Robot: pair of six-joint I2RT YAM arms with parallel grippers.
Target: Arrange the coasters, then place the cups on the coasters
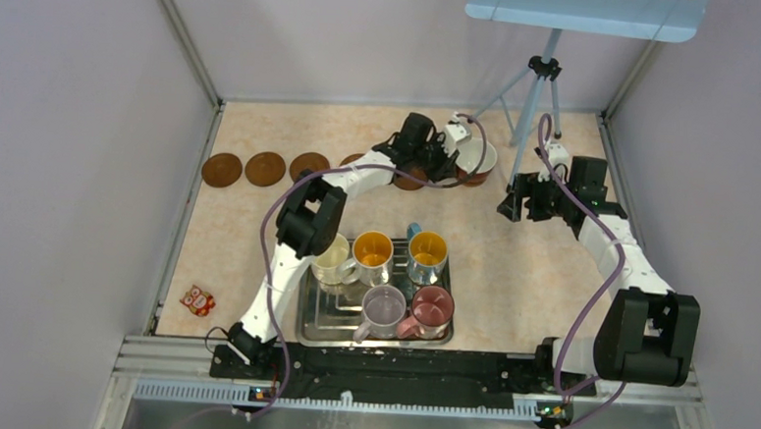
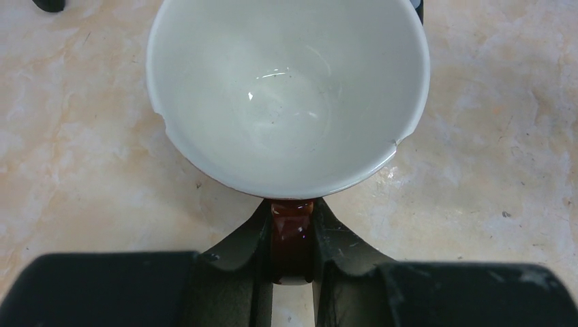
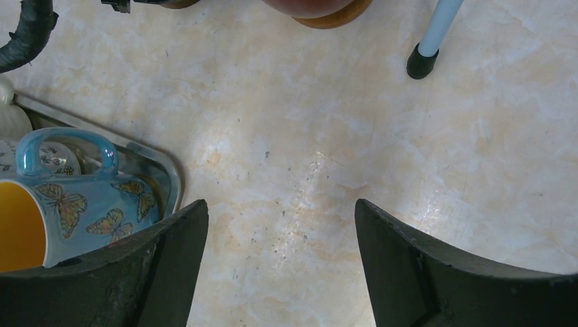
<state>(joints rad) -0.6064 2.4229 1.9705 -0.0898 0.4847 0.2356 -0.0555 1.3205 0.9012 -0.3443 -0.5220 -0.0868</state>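
A wide white cup (image 2: 286,95) with a dark red outside stands at the back of the table (image 1: 478,159), over a tan coaster (image 3: 337,19). My left gripper (image 2: 292,212) is shut on its dark red handle (image 2: 292,238). Three brown coasters (image 1: 265,168) lie in a row at the back left, and a fourth (image 1: 352,159) is half hidden by the left arm. Several cups stand in the silver tray (image 1: 316,329): cream (image 1: 333,259), orange-inside (image 1: 373,249), blue-handled (image 3: 75,197), lilac (image 1: 383,308) and pink (image 1: 432,308). My right gripper (image 3: 281,211) hangs open over bare table, right of the tray.
A tripod (image 1: 533,90) stands at the back right, one foot (image 3: 422,61) near the wide cup. A small red and white toy (image 1: 197,300) lies by the left wall. Walls close in the table on the left, back and right.
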